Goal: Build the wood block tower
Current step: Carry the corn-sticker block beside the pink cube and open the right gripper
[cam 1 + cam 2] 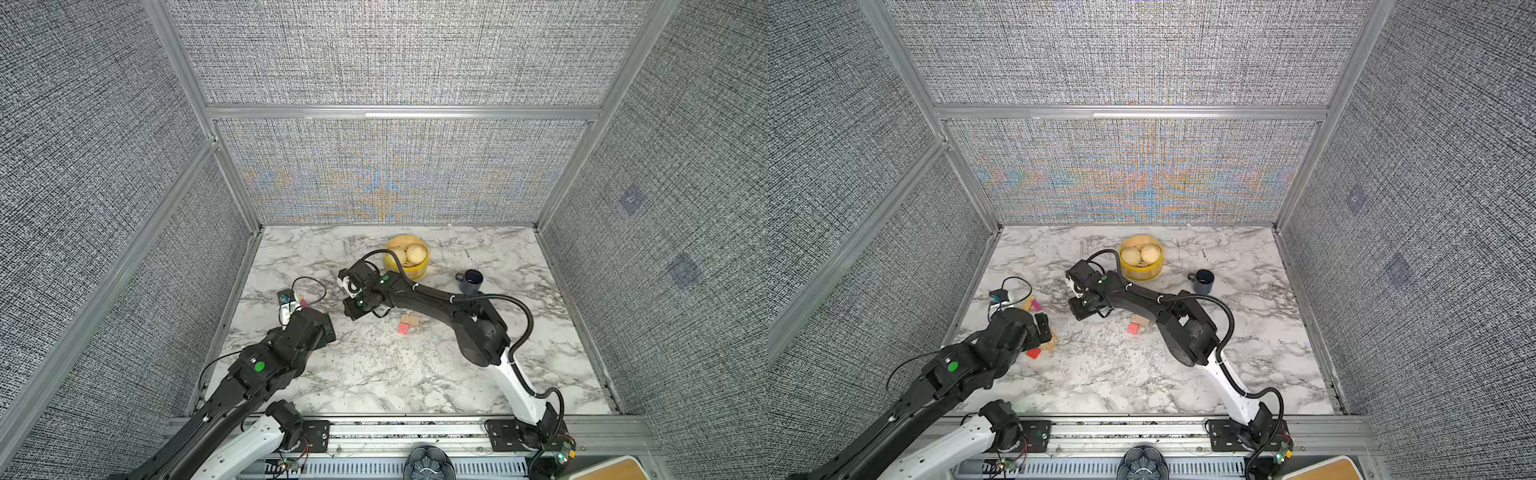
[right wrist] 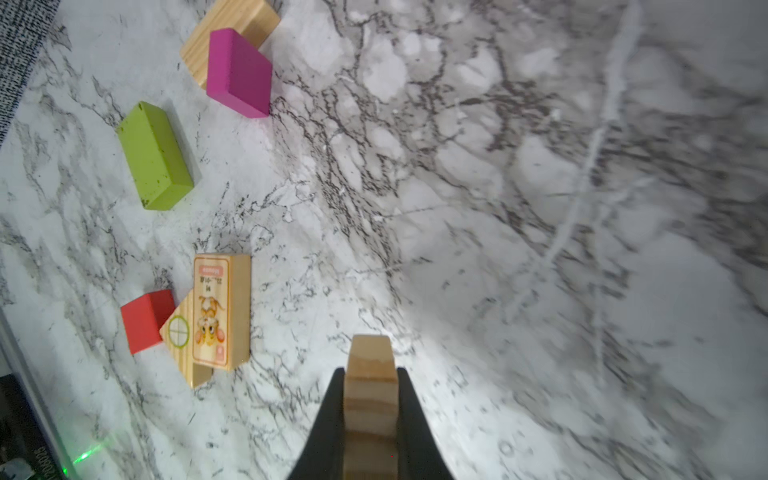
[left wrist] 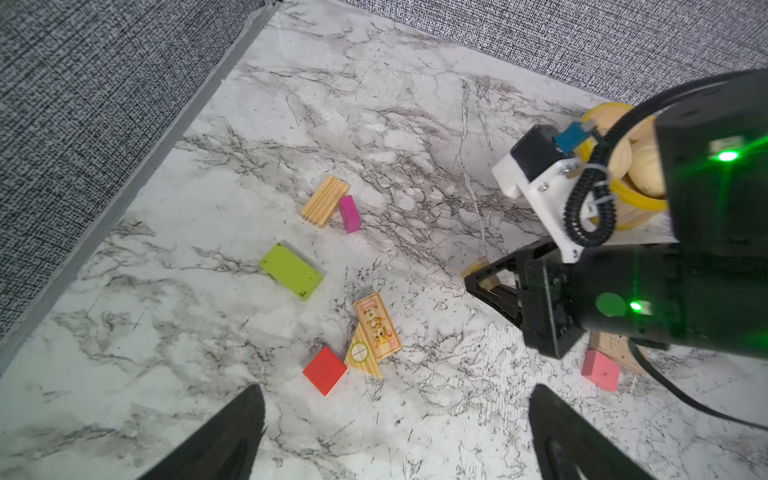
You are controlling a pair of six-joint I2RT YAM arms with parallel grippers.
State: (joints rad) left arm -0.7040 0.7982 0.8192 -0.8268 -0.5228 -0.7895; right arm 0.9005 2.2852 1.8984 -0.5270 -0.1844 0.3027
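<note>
The right claw point(image 2: 370, 370) grips a tan wood block point(image 2: 369, 353) between its tips, over the worktop point(image 2: 498, 249). The left claw point(image 3: 397, 415) hangs wide open. The lime-green slab point(image 2: 153, 158) and red cube point(image 2: 143, 320) lie loose, with no tower yet. Such a narrow pinch could let the block twist or slip on placing.

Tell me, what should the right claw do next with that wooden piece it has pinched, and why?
Probably lift the plain wood block a little and carry it to a bare patch of the table as a base. The right claw is shut on it, no tower stands yet, and the other blocks, like the green slab and red cube, lie scattered.
</note>
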